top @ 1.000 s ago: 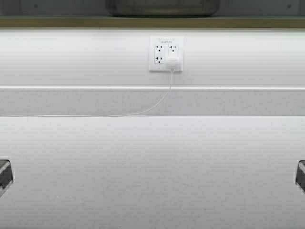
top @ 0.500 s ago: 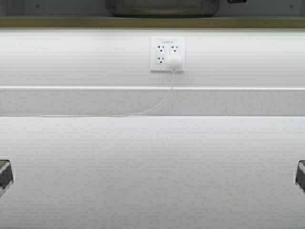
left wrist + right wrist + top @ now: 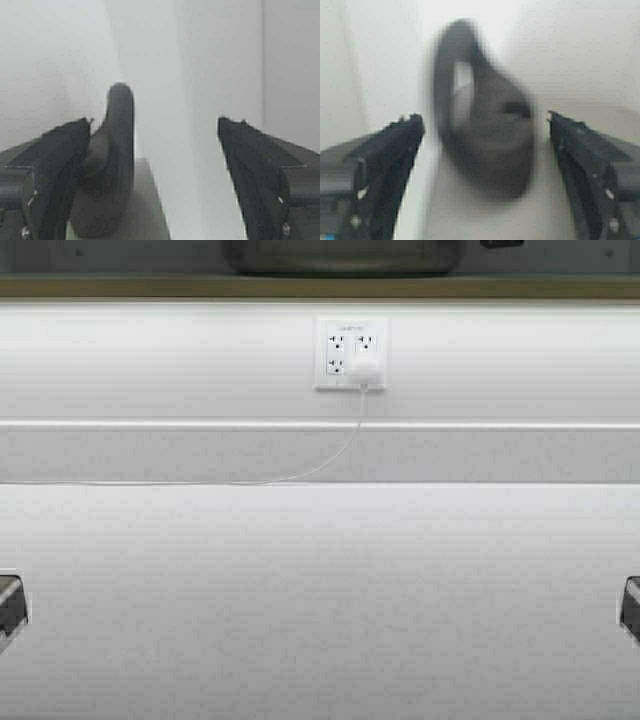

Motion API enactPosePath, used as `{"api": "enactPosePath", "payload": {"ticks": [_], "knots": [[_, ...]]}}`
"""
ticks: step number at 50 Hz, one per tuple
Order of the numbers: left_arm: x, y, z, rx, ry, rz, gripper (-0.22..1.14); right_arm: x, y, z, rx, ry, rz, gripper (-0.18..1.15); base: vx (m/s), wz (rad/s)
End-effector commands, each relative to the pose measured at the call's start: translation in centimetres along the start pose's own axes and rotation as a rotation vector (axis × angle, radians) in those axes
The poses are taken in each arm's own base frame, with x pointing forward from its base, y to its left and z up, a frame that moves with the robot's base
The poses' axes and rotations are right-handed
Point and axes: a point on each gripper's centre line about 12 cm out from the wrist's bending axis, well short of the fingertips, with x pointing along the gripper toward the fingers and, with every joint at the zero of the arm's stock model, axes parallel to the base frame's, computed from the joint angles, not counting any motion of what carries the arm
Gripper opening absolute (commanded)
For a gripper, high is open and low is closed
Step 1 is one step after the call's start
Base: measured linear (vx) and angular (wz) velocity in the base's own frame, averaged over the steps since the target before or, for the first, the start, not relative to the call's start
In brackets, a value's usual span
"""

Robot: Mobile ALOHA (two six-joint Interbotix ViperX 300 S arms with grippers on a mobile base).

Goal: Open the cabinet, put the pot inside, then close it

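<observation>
Looking down from my frame, nearest is the white bench (image 3: 320, 600), with only dark slivers of my arms at its 9 and 3 o'clock edges. Beyond it, at 12 o'clock, a wall outlet (image 3: 350, 353) holds a white plug whose thin cord (image 3: 310, 472) trails off toward 9 o'clock along the backsplash. Farthest and highest, at the very 12 o'clock limit of the high view, the pot (image 3: 340, 257) sits on the tan shelf edge of the cabinet (image 3: 150, 285); only its grey underside shows, and I cannot see the doors.

My left tool (image 3: 155, 170) stands wide, nothing held between its fingers; one black loop handle (image 3: 107, 165) of the pot lies just beside the left finger, inside the gap. My right tool (image 3: 485, 165) is also wide, and the other loop handle (image 3: 480, 120) sits between its fingers but apart from both.

I judge the pot as stiff metal, fairly heavy for its width, smooth-walled and likely to slip if pinched at the rim. Its loops are the sound places to grip, one per tool, keeping it level. With both tools spread at the handles, it seems set down already, leaving the doors to shut.
</observation>
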Motion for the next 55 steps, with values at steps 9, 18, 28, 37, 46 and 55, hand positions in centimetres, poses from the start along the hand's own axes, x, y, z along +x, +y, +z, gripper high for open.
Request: {"api": "enactPosePath", "payload": {"ticks": [9,18,28,37,46,55], "knots": [[-2.2,-2.1,0.9,-0.027,-0.024,-0.052,1.02,-1.4,2.8,3.9,-0.020,-0.073,0.048,1.04,0.00,0.00],[-3.0,-2.1,3.5,-0.019,-0.074,-0.043,1.02,-2.4,2.8,7.1,-0.063,-0.127,0.040,1.04,0.00,0.00],[-4.3,-2.0,5.9,-0.001,-0.112,-0.031,1.02,-3.8,3.3,9.0,-0.128,-0.135,0.023,1.04,-0.01,-0.01],[-5.3,-2.1,6.3,0.010,-0.115,-0.031,1.02,-4.1,4.3,8.5,-0.207,-0.090,0.051,1.04,0.00,0.00],[-6.4,-1.7,6.6,0.022,-0.111,-0.023,1.01,-5.0,4.5,8.2,-0.252,-0.059,0.047,1.03,-0.01,0.00],[-8.9,-1.2,6.1,0.225,-0.005,-0.019,0.76,-7.4,3.7,6.9,-0.508,0.090,-0.110,0.67,-0.01,0.00]]}}
